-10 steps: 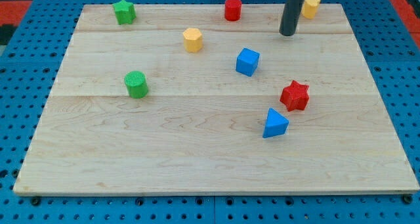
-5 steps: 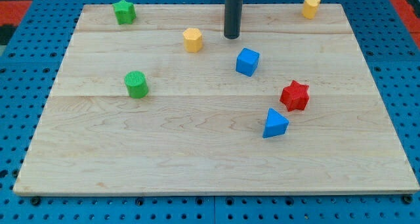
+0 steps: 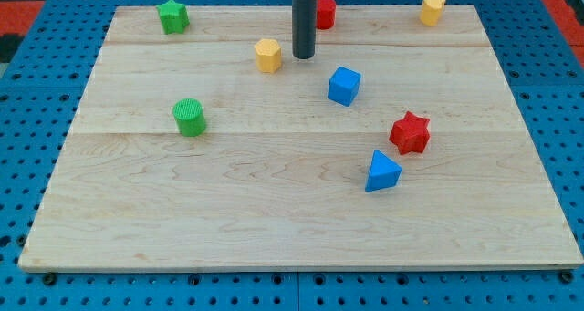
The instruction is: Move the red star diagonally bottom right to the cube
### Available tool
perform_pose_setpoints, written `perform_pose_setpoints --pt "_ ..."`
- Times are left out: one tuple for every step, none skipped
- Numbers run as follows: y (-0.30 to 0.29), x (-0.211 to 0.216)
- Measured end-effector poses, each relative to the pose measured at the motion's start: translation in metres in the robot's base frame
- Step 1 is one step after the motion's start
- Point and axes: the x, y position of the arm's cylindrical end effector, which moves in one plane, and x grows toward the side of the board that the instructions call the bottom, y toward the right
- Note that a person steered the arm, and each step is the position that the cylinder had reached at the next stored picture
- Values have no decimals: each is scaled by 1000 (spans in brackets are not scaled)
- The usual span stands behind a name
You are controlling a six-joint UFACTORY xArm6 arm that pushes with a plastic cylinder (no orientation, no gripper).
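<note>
The red star (image 3: 410, 132) lies on the wooden board at the view's right of centre. The blue cube (image 3: 344, 85) sits up and to the left of it, apart from it. My tip (image 3: 304, 56) rests on the board near the top, up and left of the blue cube and just right of the yellow hexagonal block (image 3: 267, 55). The tip touches no block. The rod partly hides the red cylinder (image 3: 325, 12) behind it.
A blue triangular block (image 3: 382, 171) lies just below and left of the red star. A green cylinder (image 3: 190, 117) sits at the left, a green star (image 3: 172, 15) at the top left, a yellow block (image 3: 432, 8) at the top right.
My tip has moved left along the top of the board, from near the yellow block at top right to beside the yellow hexagonal block. No block has moved.
</note>
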Motion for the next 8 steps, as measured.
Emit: perform_pose_setpoints --pt "0 8" --pt "34 3" --pt "115 4" --pt "185 50" --pt "206 109" --pt "176 153" --pt "136 183" --pt "94 184"
